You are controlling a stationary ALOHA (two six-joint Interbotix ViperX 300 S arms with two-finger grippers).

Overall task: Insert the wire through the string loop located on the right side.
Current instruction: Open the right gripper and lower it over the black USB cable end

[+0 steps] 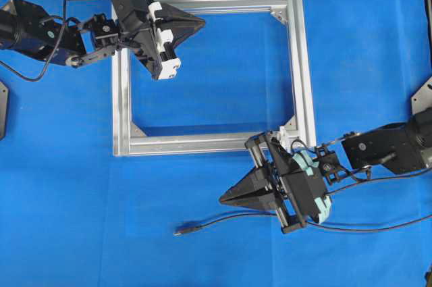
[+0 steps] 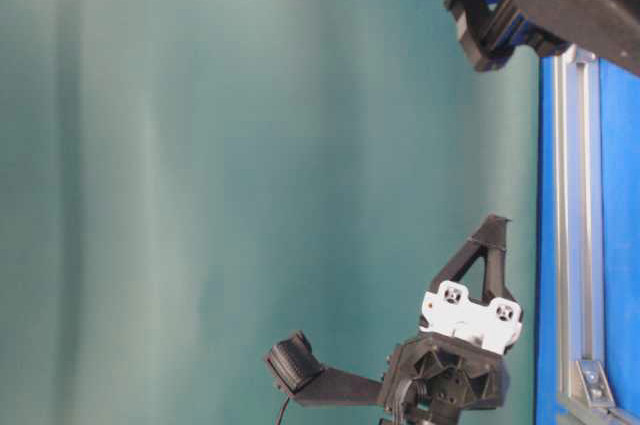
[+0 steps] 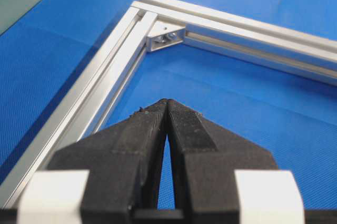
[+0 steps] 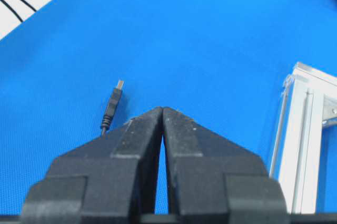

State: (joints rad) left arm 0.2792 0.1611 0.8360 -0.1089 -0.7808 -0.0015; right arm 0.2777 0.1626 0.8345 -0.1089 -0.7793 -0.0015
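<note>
Both your left gripper and right gripper are pinched closed, holding nothing. The wire lies loose on the mat; grab behind the plug, or its limp tip misses the string loop.

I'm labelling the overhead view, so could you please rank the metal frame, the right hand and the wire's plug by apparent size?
1. Metal frame, by far the largest.
2. Right hand, closed, nearer the camera, so it looks somewhat enlarged.
3. Wire's plug, tiny.
</note>
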